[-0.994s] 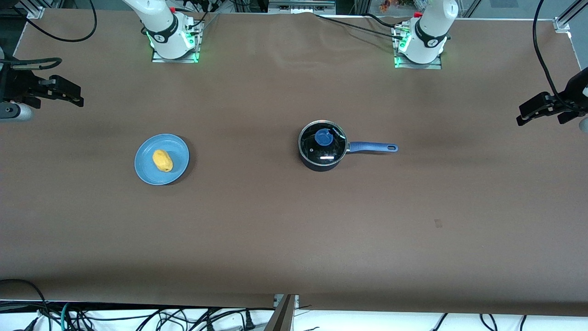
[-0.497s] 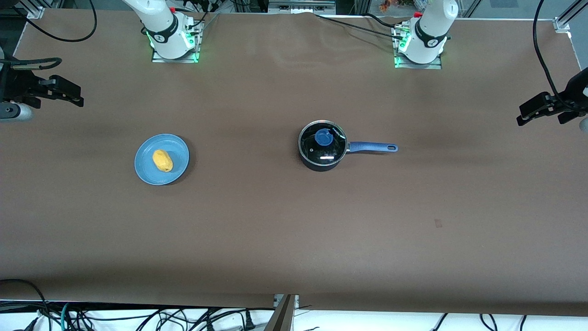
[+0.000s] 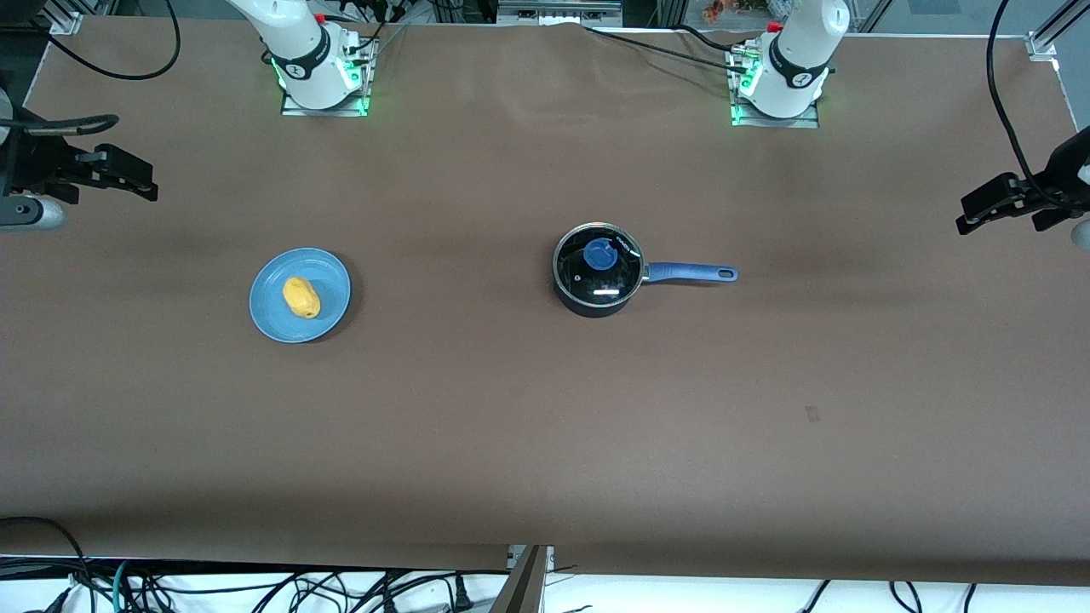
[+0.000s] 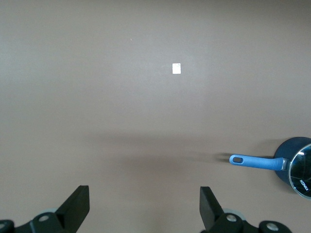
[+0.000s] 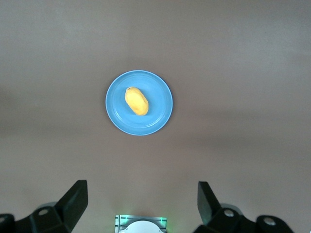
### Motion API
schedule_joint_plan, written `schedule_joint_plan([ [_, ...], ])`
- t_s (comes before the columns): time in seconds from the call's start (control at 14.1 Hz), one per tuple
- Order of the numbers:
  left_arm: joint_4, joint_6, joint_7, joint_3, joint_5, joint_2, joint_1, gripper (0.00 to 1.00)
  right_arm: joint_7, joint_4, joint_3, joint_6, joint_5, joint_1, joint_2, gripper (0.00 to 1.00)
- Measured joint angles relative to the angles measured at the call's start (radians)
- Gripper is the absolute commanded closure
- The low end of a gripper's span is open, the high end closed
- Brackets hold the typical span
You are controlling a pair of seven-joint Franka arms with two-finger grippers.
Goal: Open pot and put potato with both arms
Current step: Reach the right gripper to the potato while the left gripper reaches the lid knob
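Pot, mid-counter, its glass lid likely rigid, breakable, best taken by the blue knob; potato, firm, light, on plate toward the right arm's end; left hand and right hand, both wide, empty, over opposite counter ends.

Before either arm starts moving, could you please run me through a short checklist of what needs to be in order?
1. Lid seated on the pot, blue knob on top free to grasp: ok.
2. Potato lying loose on the blue plate, nothing over it: ok.
3. Left gripper empty, jaws wide apart, over bare table toward its own end: ok.
4. Right gripper empty, jaws wide apart, high at its own end of the table: ok.
5. Pot handle pointing toward the left arm's end, unobstructed: ok.
6. Pot empty inside: cannot tell through the lid.
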State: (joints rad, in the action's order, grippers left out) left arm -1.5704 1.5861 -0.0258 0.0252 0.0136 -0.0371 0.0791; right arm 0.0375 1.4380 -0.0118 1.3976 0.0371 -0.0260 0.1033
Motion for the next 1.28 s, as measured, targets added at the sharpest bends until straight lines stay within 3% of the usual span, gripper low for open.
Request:
schedule_joint_plan([
  [0.28,0.0,0.0,0.0,0.004,-0.001,-0.02,-0.003,0.0,-0.001,0.002,0.0,0.005,0.0,0.0,0.056,0.0],
  [0.64,-0.001,-0.019,-0.008,0.027,-0.097,-0.07,-0.009,0.0,-0.003,0.009,0.004,0.056,0.0,0.02,0.215,0.0],
  [0.85,-0.002,-0.023,-0.134,0.112,-0.13,-0.1,-0.015,0.0,-0.003,0.064,-0.001,0.178,0.0,0.018,0.281,0.0],
  [1.28,-0.015,0.1,-0.492,0.336,-0.148,-0.233,-0.031,0.0,-0.016,0.351,-0.031,0.499,-0.001,-0.005,0.295,0.0],
])
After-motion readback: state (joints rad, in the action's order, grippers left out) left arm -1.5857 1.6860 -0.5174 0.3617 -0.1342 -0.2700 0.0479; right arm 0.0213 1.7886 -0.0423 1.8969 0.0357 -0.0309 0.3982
